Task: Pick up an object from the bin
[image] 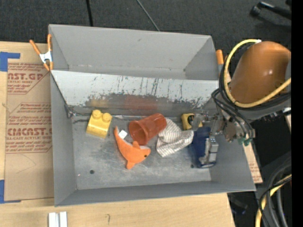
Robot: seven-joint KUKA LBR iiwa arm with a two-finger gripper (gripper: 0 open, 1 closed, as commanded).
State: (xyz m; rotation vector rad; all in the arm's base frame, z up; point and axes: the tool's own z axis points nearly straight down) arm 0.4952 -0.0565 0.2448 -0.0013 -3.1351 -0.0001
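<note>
1. Bin (142, 56): grey metal, with sloped walls and a scuffed floor that carries a few loose things.
2. Gripper (211, 146): low at the bin's right end, near the floor and hard against a blue thing. Whether it is open or closed cannot be told.
3. Blue thing (199, 145): dark and blocky, at the right end of the floor, just right of the cloth. Whether it is actually gripped is unclear.
4. Cloth (173, 141): white-grey and crumpled, between the cup and the blue thing, touching or nearly touching both.
5. Cup (147, 128): orange-red, on its side at the centre.
6. Fish (131, 152): an orange toy just below the cup.
7. Block (99, 123): yellow, at the left, well apart from the gripper.
8. Step in hand, as judged: the grasp at the blue thing. It is on the floor, not yet lifted.
9. Next move, as judged: get a firm hold on the blue thing, then lift it straight up, clear of the cloth and the right wall.
</note>
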